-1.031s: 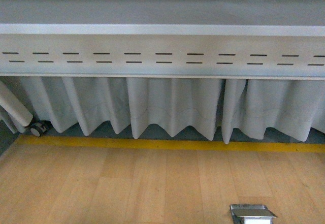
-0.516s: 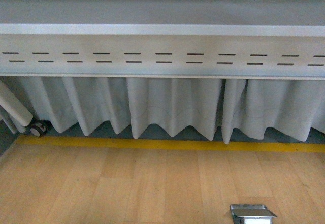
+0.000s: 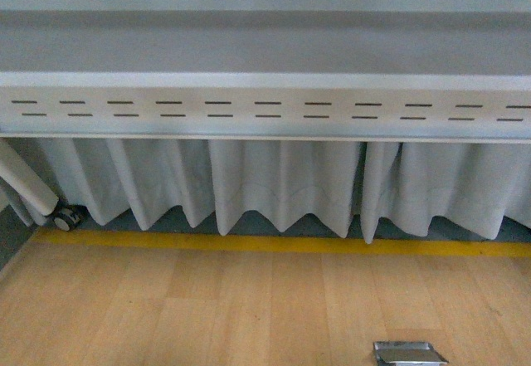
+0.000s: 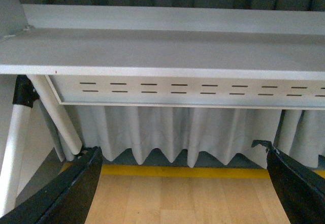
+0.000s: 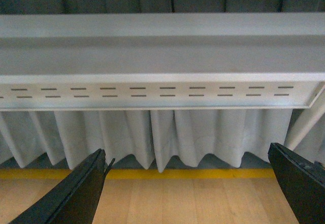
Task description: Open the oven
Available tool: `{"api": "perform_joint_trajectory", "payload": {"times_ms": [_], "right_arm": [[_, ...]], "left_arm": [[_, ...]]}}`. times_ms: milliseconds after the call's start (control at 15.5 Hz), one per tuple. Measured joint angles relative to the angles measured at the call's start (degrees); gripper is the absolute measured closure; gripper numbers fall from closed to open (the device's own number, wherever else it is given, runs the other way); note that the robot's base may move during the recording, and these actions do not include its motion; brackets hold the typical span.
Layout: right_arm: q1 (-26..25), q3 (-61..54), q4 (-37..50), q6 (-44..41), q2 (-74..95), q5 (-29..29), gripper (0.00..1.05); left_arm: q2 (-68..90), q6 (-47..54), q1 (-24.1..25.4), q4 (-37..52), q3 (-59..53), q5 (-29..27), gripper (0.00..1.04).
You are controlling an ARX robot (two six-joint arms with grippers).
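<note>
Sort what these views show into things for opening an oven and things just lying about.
For the job: open left hand, open right hand; no oven in view.
Just around: grey slotted metal rail, white pleated curtain, yellow floor stripe, silver metal floor box, small castor wheel.

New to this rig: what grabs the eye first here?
A pale slotted panel spans the front view's upper half, with a pleated curtain hanging under it. A yellow stripe edges the wooden floor, where a metal floor box sits at bottom right.

all views face slotted rail (image 3: 265, 109), curtain (image 3: 282, 185)
</note>
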Motion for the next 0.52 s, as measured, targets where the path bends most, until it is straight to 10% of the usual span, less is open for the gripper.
{"api": "perform_joint_trajectory", "payload": {"times_ms": [516], "right_arm": [[0.0,0.0,0.07,0.0,-0.07,-0.02,0.06]], "left_arm": [[0.02,0.09,0.0,0.11,0.0,0.11,0.07]]}}
